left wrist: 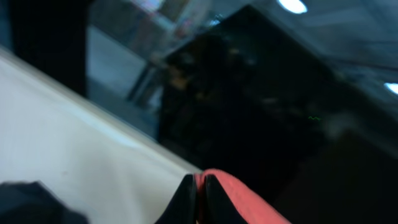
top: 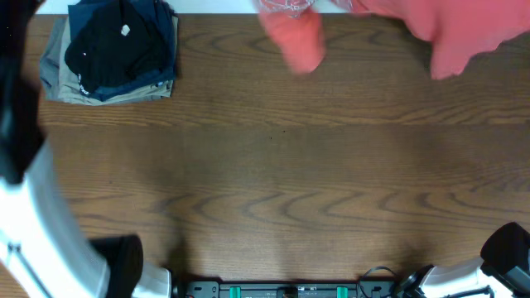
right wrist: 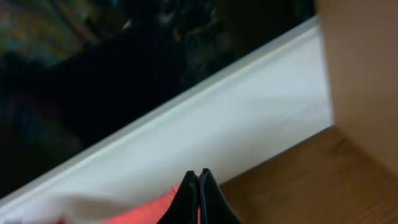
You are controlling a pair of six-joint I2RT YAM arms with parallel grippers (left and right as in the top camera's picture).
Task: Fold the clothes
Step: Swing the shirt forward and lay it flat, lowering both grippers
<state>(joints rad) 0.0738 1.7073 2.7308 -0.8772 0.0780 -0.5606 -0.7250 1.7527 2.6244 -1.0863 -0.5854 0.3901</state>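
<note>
Pinching the coral-red T-shirt (top: 464,33) in the fully shut jaws of left gripper (left wrist: 197,200) and right gripper (right wrist: 199,198), high at the overhead view's upper right, probably to hang it open above the desk (top: 273,165).

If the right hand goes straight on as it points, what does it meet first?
Likely the white band just past the right hand, which is shut on the T-shirt; depth is unclear.

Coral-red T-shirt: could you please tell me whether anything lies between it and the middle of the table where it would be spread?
Nothing visible does. The coral-red T-shirt hangs over the far edge of the table; the stack of folded garments sits apart at the far left corner.
</note>
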